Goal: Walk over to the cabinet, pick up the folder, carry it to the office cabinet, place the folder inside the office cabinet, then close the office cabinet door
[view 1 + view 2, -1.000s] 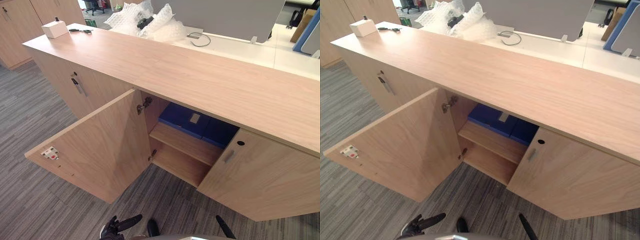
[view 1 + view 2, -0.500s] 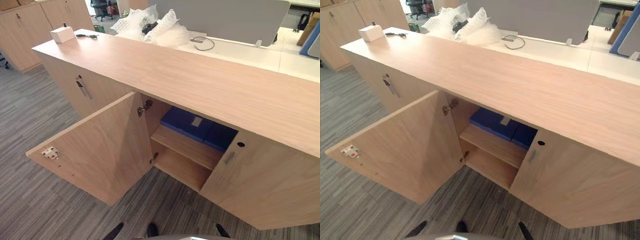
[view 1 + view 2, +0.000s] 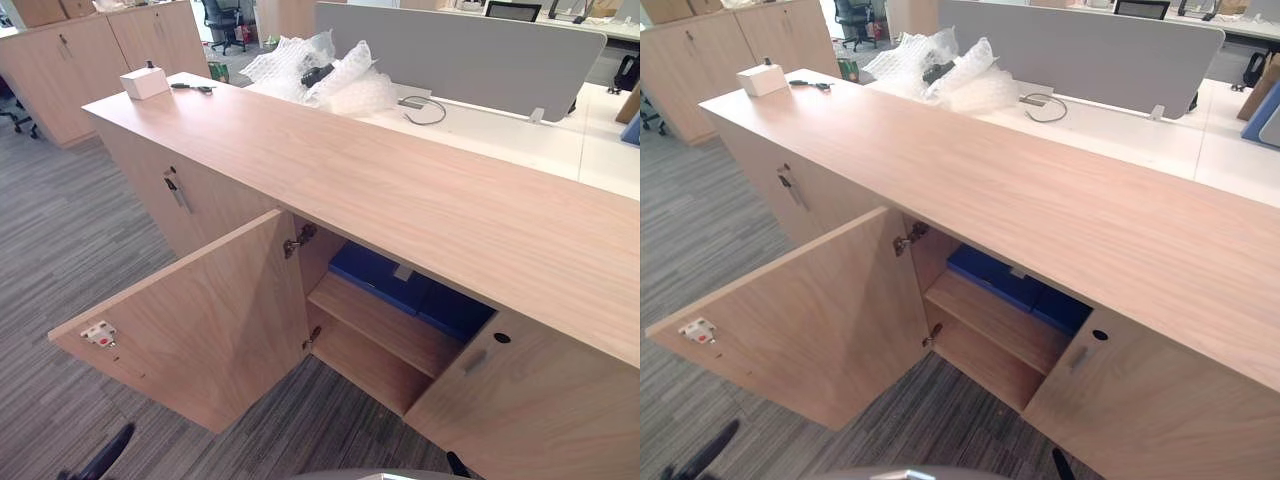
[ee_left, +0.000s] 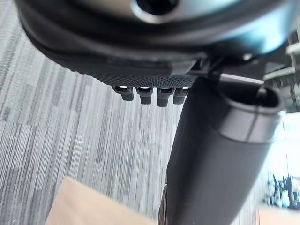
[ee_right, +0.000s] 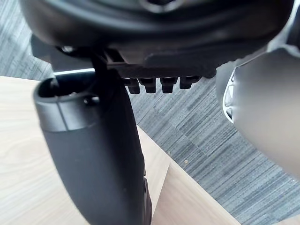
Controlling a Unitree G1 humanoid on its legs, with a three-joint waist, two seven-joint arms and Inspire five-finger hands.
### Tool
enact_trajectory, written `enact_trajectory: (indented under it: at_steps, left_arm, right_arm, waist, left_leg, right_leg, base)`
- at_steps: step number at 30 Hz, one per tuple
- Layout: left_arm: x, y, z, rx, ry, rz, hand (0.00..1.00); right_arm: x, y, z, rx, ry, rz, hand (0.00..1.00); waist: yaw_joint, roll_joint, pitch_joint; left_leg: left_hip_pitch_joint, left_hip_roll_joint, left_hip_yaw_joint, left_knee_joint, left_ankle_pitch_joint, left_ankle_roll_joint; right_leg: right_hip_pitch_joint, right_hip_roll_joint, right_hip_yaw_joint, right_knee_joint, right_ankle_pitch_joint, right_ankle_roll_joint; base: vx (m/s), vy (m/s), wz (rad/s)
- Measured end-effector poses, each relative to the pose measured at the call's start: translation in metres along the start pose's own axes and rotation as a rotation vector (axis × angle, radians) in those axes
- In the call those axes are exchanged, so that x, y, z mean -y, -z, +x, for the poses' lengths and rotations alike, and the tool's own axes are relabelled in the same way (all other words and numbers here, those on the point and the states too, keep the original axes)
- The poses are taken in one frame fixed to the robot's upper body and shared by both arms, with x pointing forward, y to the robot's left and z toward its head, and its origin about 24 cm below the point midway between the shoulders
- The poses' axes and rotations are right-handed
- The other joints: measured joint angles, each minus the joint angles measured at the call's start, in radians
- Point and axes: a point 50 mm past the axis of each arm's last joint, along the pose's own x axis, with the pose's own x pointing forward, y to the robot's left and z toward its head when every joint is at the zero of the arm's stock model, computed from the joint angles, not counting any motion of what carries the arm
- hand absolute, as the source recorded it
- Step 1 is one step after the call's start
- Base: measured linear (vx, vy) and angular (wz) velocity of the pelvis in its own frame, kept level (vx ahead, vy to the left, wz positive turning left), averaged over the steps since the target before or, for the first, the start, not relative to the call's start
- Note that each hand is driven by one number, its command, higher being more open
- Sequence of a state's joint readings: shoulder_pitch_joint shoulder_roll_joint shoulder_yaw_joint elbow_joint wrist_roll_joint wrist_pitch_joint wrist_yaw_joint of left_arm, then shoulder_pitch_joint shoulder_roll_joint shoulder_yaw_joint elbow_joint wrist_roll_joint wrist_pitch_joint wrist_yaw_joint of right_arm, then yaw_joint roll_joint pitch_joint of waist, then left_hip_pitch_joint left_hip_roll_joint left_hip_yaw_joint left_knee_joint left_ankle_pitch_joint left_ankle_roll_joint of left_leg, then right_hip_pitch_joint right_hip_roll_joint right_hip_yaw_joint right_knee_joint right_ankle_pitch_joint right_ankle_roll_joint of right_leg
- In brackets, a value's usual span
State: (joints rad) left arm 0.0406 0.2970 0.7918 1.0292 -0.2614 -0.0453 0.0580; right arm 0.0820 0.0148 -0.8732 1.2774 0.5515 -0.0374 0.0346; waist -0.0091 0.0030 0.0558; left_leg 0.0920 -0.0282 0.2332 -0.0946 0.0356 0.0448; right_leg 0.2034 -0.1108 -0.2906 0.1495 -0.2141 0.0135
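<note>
Left wrist view shows the left hand (image 4: 140, 70) hanging empty over grey carpet (image 4: 70, 131), its thumb straight and its fingers loose. The right hand (image 5: 164, 61) is equally slack and holds nothing. Ahead, the door (image 3: 190, 330) of the office cabinet (image 3: 540, 400) stands wide open. The blue folder (image 3: 378, 275) lies flat on the upper shelf (image 3: 385, 325) inside, beneath the long wooden surface (image 3: 400, 180).

light: bright, even | shadow: soft, inside office cabinet (image 3: 400, 190) | glare: white patch past left hand (image 4: 211, 164)
</note>
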Motion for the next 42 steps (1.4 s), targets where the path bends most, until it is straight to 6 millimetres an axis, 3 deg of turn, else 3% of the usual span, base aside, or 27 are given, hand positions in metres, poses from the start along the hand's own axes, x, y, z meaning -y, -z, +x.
enact_trajectory:
  at_steps: [1,3,5,12,16,19,27,32,38,42]
  left_arm:
    - [0.011,-0.001,0.000,0.007,0.035,0.039,1.00]
    - [0.051,-0.011,-0.006,0.093,0.171,0.251,1.00]
    - [0.067,-0.016,-0.009,0.123,0.187,0.321,1.00]
    - [0.064,-0.027,-0.018,0.269,0.224,0.815,1.00]
    - [0.059,-0.046,-0.017,0.360,0.250,1.145,1.00]
    - [0.057,-0.055,-0.017,0.393,0.242,1.244,1.00]
    - [0.062,-0.059,-0.019,0.427,0.251,1.234,1.00]
    - [0.067,-0.062,-0.022,0.457,0.263,1.195,1.00]
    - [0.068,-0.065,-0.023,0.454,0.281,1.004,1.00]
    - [0.058,-0.066,-0.002,0.303,0.240,0.767,1.00]
  right_arm:
    - [0.000,-0.001,0.000,0.003,-0.002,-0.005,1.00]
    - [-0.010,-0.004,0.001,0.014,-0.038,-0.067,1.00]
    - [-0.015,-0.007,0.001,0.026,-0.058,-0.100,1.00]
    - [-0.011,-0.015,0.000,0.068,-0.066,-0.157,1.00]
    - [-0.015,-0.015,0.000,0.071,-0.085,-0.170,1.00]
    - [-0.014,-0.015,0.000,0.071,-0.086,-0.163,1.00]
    - [-0.002,-0.013,-0.001,0.062,-0.053,-0.139,1.00]
    - [-0.001,-0.014,-0.001,0.063,-0.049,-0.139,1.00]
    - [0.006,-0.013,-0.002,0.060,-0.034,-0.141,1.00]
    - [0.006,-0.013,-0.002,0.060,-0.033,-0.143,1.00]
  waist:
    - [0.001,0.004,-0.002]
    - [0.002,0.006,-0.002]
    - [0.001,0.010,0.000]
    - [0.043,0.017,0.015]
    - [0.057,0.018,0.016]
    - [0.057,0.022,0.017]
    - [0.058,0.029,0.017]
    - [0.057,0.026,0.016]
    - [0.056,0.025,-0.001]
    - [0.053,0.015,-0.007]
  left_leg:
    - [-0.001,0.002,0.001,0.000,-0.001,-0.008]
    - [-0.014,0.004,0.005,-0.001,0.007,-0.028]
    - [-0.024,0.006,0.005,-0.001,0.012,-0.036]
    - [-0.025,0.026,-0.008,0.003,0.012,-0.041]
    - [-0.025,0.028,-0.020,0.005,0.012,-0.041]
    - [-0.025,0.029,-0.018,0.005,0.012,-0.041]
    - [-0.036,0.015,0.006,0.000,0.024,-0.024]
    - [-0.047,0.000,0.010,0.000,0.033,-0.030]
    - [-0.047,0.003,0.009,0.000,0.040,-0.032]
    - [-0.042,0.000,0.019,0.000,0.036,-0.026]
  right_leg:
    - [0.004,0.000,0.004,-0.011,0.001,0.003]
    - [0.011,0.006,0.004,-0.053,-0.004,0.012]
    - [0.011,0.011,0.005,-0.070,-0.007,0.016]
    - [0.009,0.029,0.014,-0.057,0.007,0.034]
    - [0.002,0.030,0.017,-0.038,0.022,0.034]
    - [-0.002,0.029,0.022,-0.038,0.038,0.036]
    - [-0.016,0.015,0.044,-0.054,0.050,0.040]
    - [-0.015,0.002,0.049,-0.080,0.030,0.041]
    - [-0.012,0.006,0.051,-0.087,0.030,0.041]
    - [-0.002,0.005,0.059,-0.102,0.033,0.042]
  base:
    - [-0.04,-0.162,-0.01]
    - [-0.03,-0.173,-0.07]
    - [-0.04,-0.121,-0.01]
    - [0.01,-0.030,0.09]
    - [0.00,0.040,0.09]
    - [-0.04,0.056,-0.05]
    - [-0.11,0.058,-0.10]
    - [-0.11,0.005,-0.02]
    - [-0.04,-0.007,0.01]
    - [0.04,-0.008,-0.08]
